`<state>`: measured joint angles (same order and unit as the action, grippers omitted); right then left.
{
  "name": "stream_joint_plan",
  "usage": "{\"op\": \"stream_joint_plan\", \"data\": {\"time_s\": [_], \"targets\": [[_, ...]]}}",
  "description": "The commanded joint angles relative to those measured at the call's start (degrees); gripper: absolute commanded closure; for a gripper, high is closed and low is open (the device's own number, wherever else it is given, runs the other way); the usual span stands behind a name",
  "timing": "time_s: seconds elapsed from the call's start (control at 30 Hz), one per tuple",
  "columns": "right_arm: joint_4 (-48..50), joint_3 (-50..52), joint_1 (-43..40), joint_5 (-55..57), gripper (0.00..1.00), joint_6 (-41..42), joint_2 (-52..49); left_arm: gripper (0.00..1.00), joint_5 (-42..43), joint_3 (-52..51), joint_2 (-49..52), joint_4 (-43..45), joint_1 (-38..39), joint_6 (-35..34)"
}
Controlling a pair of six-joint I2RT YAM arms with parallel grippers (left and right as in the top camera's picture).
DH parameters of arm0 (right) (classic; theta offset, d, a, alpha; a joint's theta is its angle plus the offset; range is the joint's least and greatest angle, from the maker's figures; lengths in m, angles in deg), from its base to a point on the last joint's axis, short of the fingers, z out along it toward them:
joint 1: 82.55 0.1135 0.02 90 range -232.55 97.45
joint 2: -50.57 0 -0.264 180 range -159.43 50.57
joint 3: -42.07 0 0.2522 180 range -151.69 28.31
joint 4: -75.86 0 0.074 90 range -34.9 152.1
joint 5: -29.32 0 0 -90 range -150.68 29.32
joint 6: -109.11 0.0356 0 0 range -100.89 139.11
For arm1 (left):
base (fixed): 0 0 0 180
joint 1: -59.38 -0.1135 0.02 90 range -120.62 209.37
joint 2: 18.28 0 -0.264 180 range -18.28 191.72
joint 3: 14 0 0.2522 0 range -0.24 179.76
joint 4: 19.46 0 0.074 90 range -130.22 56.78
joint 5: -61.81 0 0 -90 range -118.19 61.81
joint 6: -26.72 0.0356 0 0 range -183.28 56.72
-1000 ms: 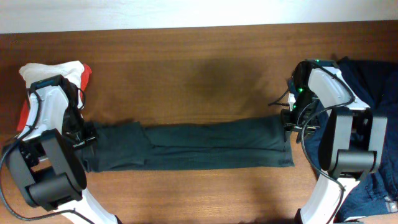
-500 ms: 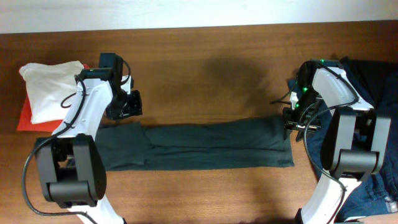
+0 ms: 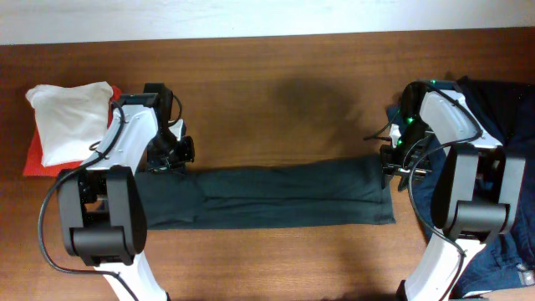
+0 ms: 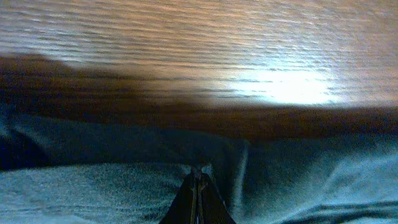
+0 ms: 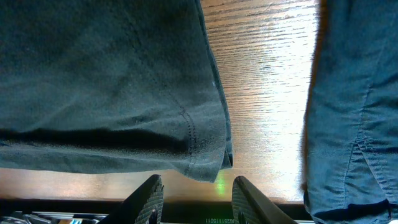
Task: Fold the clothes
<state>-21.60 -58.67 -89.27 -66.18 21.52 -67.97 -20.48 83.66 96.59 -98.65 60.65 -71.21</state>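
Clothes (image 3: 267, 194) lie flat as a long dark band across the lower middle of the bench (image 3: 276, 100), running left to right.

Left arm (image 3: 125, 146) reaches in from lower left. The left pincer (image 3: 171, 155) is at the band's upper-left edge, pointed down. The right arm (image 3: 451, 125) bends in from lower right, with the right pincer (image 3: 391, 159) at the band's upper-right corner.

The left wrist view adds that the left pincer (image 4: 199, 177) is closed, tips together and right on the clothes (image 4: 93, 186) just below the cloth edge. Can't tell if any fabric is caught between the tips. Bare bench (image 4: 186, 50) fills the top half.

The right wrist view adds that the right pincer (image 5: 193, 190) is open, fingers (image 5: 146, 199) apart, gripping nothing. The hemmed corner of the clothes (image 5: 106, 74) sits just ahead of the gap, with a strip of bench (image 5: 261, 93) beside it.

Only the overhead shows the white cloth (image 3: 71, 117) on the red cloth (image 3: 29, 155) at upper left. The blue garment (image 3: 510, 109) at far right shows overhead and in the right wrist view (image 5: 354, 124).
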Motion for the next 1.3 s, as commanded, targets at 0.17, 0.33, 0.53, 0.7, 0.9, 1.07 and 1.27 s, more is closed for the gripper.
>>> {"op": "stream_joint_plan", "data": {"time_s": [0.17,0.33,0.53,0.7,0.9,1.07,1.27], "targets": [[0.0,0.2,-0.1,-0.3,0.59,-0.5,1.4,0.99,8.6,0.1,-8.9,-3.5,1.7,5.0],[-0.3,0.2,-0.1,-0.3,0.59,-0.5,1.4,1.0,3.1,-4.8,-8.8,-1.3,8.6,5.0],[-0.5,0.2,-0.1,-0.3,0.59,-0.5,1.4,0.52,3.0,-5.8,-8.8,3.8,9.1,5.0],[-0.2,0.2,-0.1,-0.3,0.59,-0.5,1.4,0.81,3.4,-5.9,-8.8,-5.6,9.1,5.0],[-0.3,0.2,-0.1,-0.3,0.59,-0.5,1.4,0.85,6.3,-11.6,-8.8,-1.2,9.9,4.4],[-0.3,0.2,-0.1,-0.3,0.59,-0.5,1.4,0.66,8.2,-19.3,-8.8,12.4,16.0,4.3],[-0.3,0.4,-0.1,-0.3,0.52,-1.9,1.4,0.58,5.9,-7.1,-13.9,7.2,16.0,5.0]]}}
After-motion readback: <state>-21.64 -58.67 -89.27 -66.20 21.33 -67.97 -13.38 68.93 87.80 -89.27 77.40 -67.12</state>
